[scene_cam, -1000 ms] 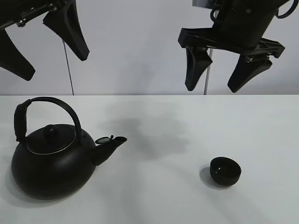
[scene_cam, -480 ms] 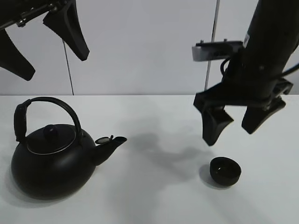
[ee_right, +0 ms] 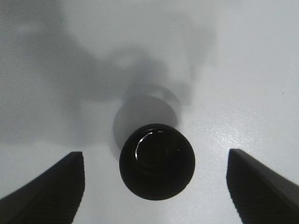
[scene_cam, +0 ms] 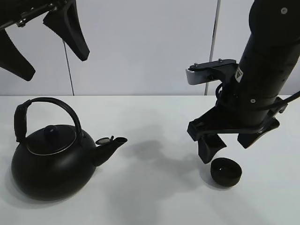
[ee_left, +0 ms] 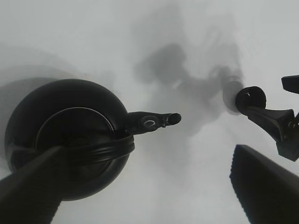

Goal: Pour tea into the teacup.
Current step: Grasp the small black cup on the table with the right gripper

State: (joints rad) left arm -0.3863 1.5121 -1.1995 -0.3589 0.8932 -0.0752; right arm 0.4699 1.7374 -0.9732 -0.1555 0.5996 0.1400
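We see the right gripper point(scene_cam: 226, 149) spread wide just above the teacup point(scene_cam: 226, 171), which stands on the white table point(scene_cam: 154, 201). Only the right wrist view shows the cup centred between the fingers point(ee_right: 51, 186), untouched. The left gripper point(scene_cam: 56, 65), also wide, hangs high over the kettle point(scene_cam: 51, 161). In the left wrist view its spout point(ee_left: 152, 122) points toward the cup.

A white bench point(scene_cam: 154, 208) fills the lower half of the exterior high view, matte and evenly lit. Behind it rises a pale grey wall point(scene_cam: 140, 47), cut by a thin dark vertical line point(scene_cam: 69, 70) at upper left and a second line point(scene_cam: 215, 33) right of centre. Soft grey shadows point(scene_cam: 150, 147) blur across the bench's middle.
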